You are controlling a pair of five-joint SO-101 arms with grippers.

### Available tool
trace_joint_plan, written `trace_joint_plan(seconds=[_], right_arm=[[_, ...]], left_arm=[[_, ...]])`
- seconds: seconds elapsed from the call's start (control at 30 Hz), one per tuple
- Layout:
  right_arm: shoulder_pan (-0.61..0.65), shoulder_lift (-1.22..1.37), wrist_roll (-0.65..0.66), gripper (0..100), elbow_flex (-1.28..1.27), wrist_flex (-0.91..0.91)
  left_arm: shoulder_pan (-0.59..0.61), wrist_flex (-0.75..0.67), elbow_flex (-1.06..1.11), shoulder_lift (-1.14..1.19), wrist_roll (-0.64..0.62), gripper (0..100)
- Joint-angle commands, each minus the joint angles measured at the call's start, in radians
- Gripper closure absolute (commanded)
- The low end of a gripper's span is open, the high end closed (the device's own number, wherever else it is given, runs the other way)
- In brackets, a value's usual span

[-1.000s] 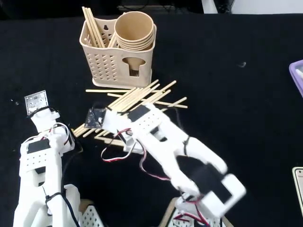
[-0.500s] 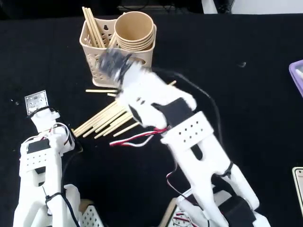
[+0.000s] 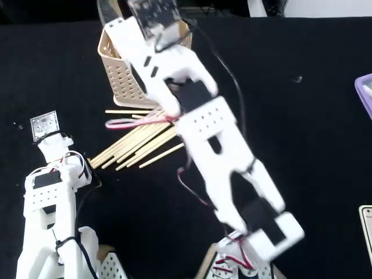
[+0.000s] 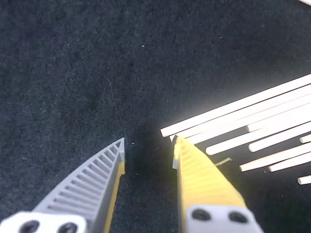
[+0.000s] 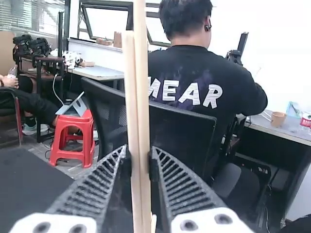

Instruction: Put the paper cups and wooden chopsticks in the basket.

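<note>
Where we look down from above, the right arm (image 3: 209,133) stretches over the basket (image 3: 119,72), and loose chopsticks (image 3: 136,145) lie fanned on the table (image 3: 302,145) just in front of it. In the left wrist view, the left gripper (image 4: 148,145) has its jaws parted and empty, one tip just beside the loose chopsticks' ends. In the right wrist view, the right gripper (image 5: 138,155) is clamped on two upright chopsticks (image 5: 136,73).

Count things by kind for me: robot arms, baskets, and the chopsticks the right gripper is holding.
white robot arms: 2
beige perforated plastic basket: 1
pale wooden chopsticks clamped in the right gripper: 2
total: 5
</note>
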State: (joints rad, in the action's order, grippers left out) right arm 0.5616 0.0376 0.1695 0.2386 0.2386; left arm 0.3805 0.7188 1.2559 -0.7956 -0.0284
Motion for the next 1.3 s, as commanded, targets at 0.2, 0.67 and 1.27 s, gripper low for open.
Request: trace_joint_plan(seconds=[0.2, 0.67, 1.27], right_arm=[[-0.034, 0.312, -0.005, 98.7, 0.4, 0.074], [-0.006, 0.406, -0.006, 86.4, 0.788, 0.643], [0.018, 0.406, -0.012, 86.4, 1.233, 1.531]], left_arm=[[0.008, -0.012, -0.007, -0.025, -0.002, 83], [0.004, -0.012, -0.007, -0.025, -0.002, 83], [0.008, -0.012, -0.007, -0.025, -0.002, 83]])
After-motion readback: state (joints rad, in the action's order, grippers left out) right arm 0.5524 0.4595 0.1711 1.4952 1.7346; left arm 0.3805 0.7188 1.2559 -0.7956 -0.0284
